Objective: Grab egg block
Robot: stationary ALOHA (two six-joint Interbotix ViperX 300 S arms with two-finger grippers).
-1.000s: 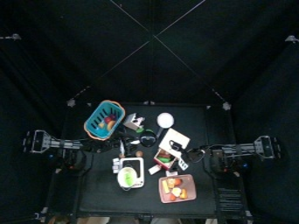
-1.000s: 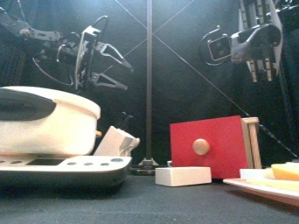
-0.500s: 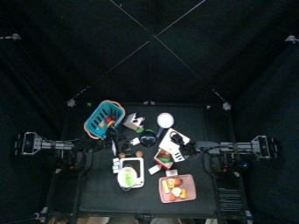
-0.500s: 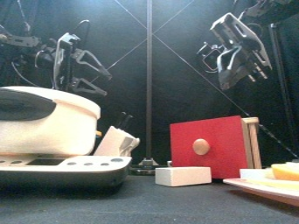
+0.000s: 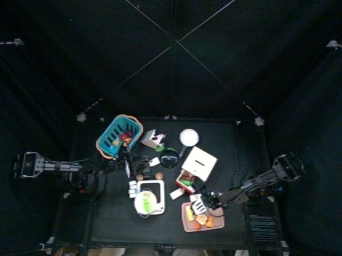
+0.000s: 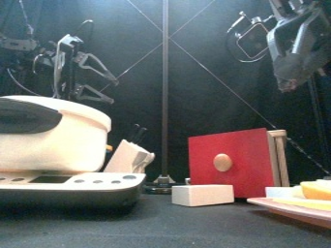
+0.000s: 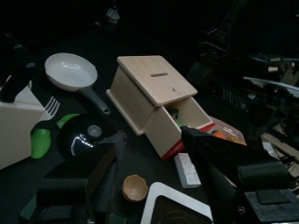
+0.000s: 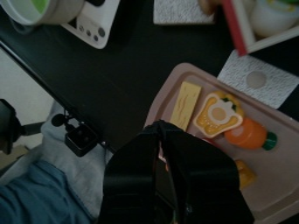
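The egg block, a white fried-egg shape with a yellow yolk, lies on a pink tray between a yellow strip and an orange carrot piece. My right gripper hangs over that tray at the table's front right, and its dark fingers sit just short of the egg block. In the front view the right gripper is high up and blurred. My left gripper rests open and empty at the table's left side.
A wooden box with a red front stands mid-table beside the tray. A white cooker fills the front left, with a small white block to its right. A blue basket and a white frying pan sit at the back.
The right arm has swung in from over the wooden box and now reaches over the pink tray. The left arm has drawn back a little to the left.
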